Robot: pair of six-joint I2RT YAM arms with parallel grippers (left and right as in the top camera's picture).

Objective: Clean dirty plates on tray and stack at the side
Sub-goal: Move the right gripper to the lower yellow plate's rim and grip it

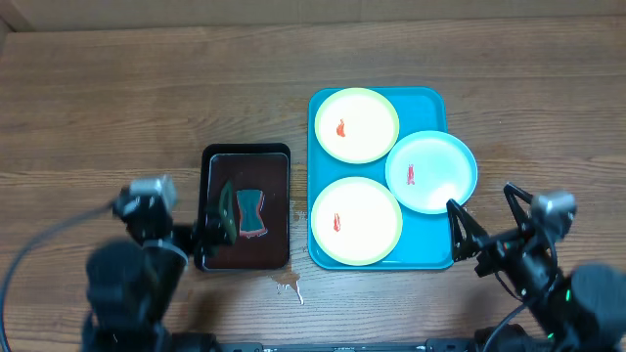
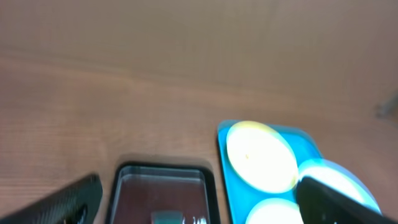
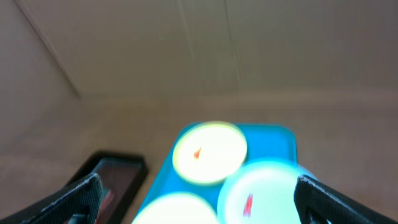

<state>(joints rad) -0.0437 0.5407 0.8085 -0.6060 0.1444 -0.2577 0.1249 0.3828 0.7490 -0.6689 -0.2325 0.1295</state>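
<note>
Three plates lie on the turquoise tray (image 1: 432, 256). A yellow-green plate (image 1: 356, 125) is at the far end, a second yellow-green plate (image 1: 356, 221) at the near end, and a blue-white plate (image 1: 431, 172) overhangs the tray's right rim. Each has a small red smear. My left gripper (image 1: 217, 227) is open over the black tray's left side, left of a teal sponge (image 1: 252, 212). My right gripper (image 1: 486, 217) is open, just off the turquoise tray's near right corner, empty. The right wrist view shows the far plate (image 3: 209, 152) and the blue-white plate (image 3: 261, 194).
A small black tray (image 1: 246, 154) with a dark brown inside sits left of the turquoise tray and holds the sponge. A small brown stain (image 1: 288, 285) marks the wooden table in front of it. The left wrist view shows the black tray (image 2: 163, 169) and the turquoise tray (image 2: 224, 162), blurred.
</note>
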